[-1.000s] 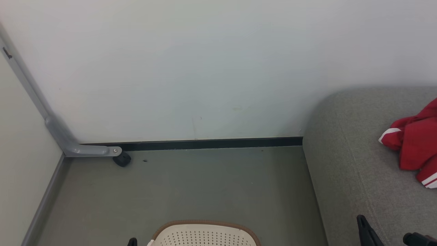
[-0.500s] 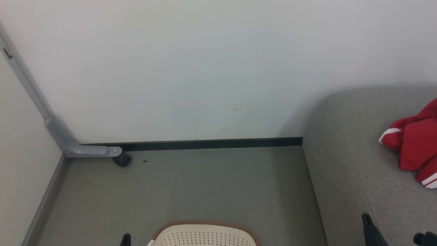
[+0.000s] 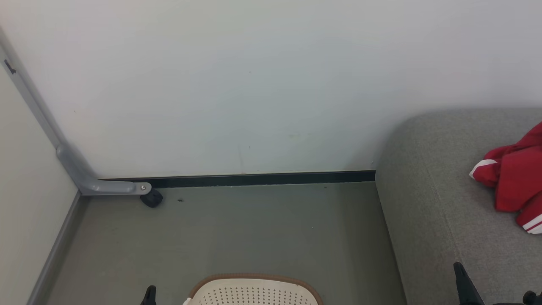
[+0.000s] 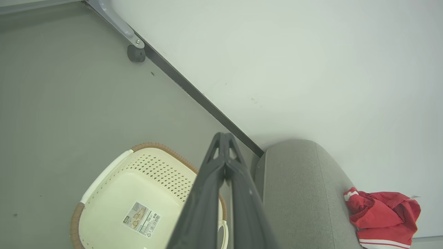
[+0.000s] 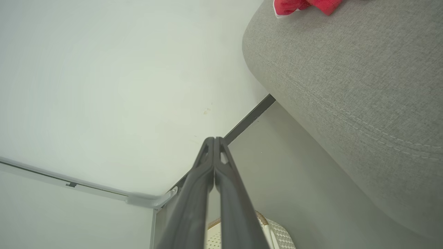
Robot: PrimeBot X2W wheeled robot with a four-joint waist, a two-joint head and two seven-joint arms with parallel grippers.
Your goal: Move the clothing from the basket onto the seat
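The cream basket [image 3: 254, 292] sits on the floor at the head view's bottom edge. In the left wrist view the basket [image 4: 155, 169] holds no clothing, and its bare floor carries a paper label [image 4: 142, 219]. A red garment with white stripes [image 3: 514, 182] lies on the grey seat [image 3: 436, 212] at the right. My left gripper [image 4: 224, 136] is shut on nothing, and its tip [image 3: 149, 294] peeks in left of the basket. My right gripper [image 5: 213, 140] is shut and holds nothing, low beside the seat's front [image 5: 346, 86].
A white wall with a black baseboard [image 3: 262, 178] closes the back. A grey metal bracket with a black caster [image 3: 151, 198] stands in the left corner. Grey floor [image 3: 237, 228] stretches between wall, basket and seat.
Both grippers reach slightly higher into the head view, the left one drifting left and the right one drifting right. The basket, the seat and the garment have stayed put.
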